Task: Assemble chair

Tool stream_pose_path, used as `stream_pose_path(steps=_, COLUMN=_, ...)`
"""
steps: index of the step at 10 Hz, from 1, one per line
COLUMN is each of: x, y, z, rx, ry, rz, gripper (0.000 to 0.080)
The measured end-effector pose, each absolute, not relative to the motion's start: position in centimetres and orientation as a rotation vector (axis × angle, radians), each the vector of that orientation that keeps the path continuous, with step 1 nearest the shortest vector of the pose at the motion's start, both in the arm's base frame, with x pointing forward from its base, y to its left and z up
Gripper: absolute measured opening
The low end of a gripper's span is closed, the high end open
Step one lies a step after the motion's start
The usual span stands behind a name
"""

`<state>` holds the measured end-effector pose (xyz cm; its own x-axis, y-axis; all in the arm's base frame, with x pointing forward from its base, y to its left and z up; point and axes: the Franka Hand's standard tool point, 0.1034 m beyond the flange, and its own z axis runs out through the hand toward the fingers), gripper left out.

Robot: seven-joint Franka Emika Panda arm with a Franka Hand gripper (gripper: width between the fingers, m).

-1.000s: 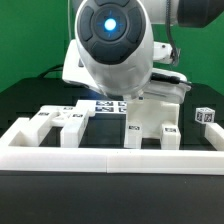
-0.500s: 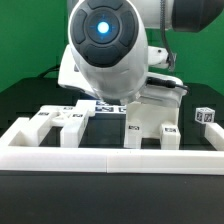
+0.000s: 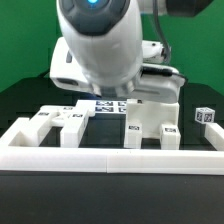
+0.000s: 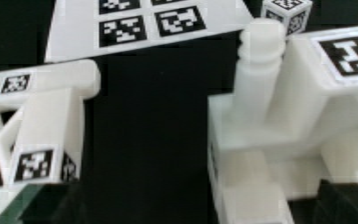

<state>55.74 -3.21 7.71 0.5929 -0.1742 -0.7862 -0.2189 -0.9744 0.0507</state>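
Observation:
Loose white chair parts with marker tags lie on the black table. In the wrist view a ladder-like frame part (image 4: 34,130) lies on one side. A part with a round post (image 4: 265,110) and a tagged flat face (image 4: 345,50) lies on the other. My gripper (image 4: 179,216) hovers above the dark gap between them, touching neither. Only dark finger edges show at the picture's lower corners, wide apart, with nothing held. In the exterior view the arm's body (image 3: 100,45) hides the gripper. A blocky white part (image 3: 152,115) and short upright pieces (image 3: 134,135) stand below it.
The marker board (image 3: 105,106) lies behind the parts and also shows in the wrist view (image 4: 131,25). A low white fence (image 3: 110,156) runs along the front. A small tagged cube (image 3: 205,117) sits at the exterior view's right, seen also in the wrist view (image 4: 286,8).
The arm has shifted toward the exterior view's left. The parts on the table have not moved.

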Motion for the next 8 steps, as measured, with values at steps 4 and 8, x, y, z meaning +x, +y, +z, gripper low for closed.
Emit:
stream_pose_path(steps=4, x=57.9, y=-3.0, z=7.7, rx=-2.946, ry=0.338, rz=0.862, gripper=0.0649)
stream_pose_path(steps=8, x=59.4, y=-4.1, z=9.6, rx=-3.040, ry=0.328, rz=0.419, gripper=0.0649)
